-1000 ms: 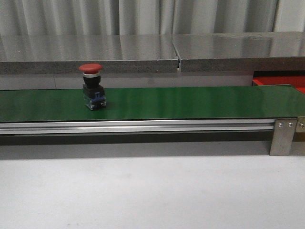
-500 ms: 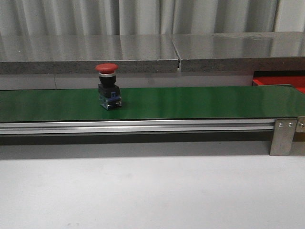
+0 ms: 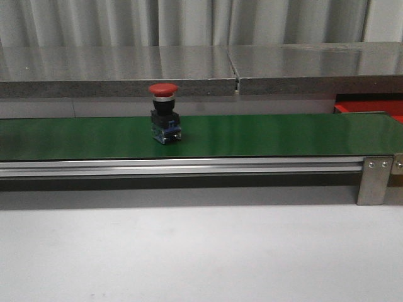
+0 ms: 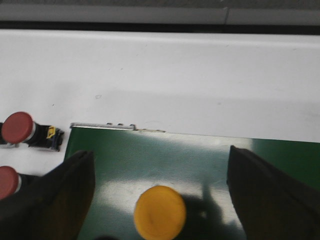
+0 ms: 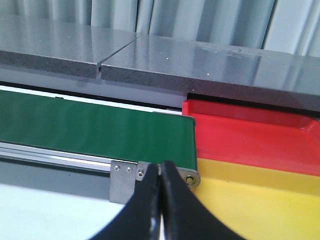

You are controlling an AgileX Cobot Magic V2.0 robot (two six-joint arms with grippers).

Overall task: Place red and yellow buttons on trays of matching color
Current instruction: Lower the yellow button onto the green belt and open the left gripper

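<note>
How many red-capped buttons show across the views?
3: one red button stands upright on the green belt; two lie on the white surface beside the belt's end, one cut off by the frame edge.
</note>
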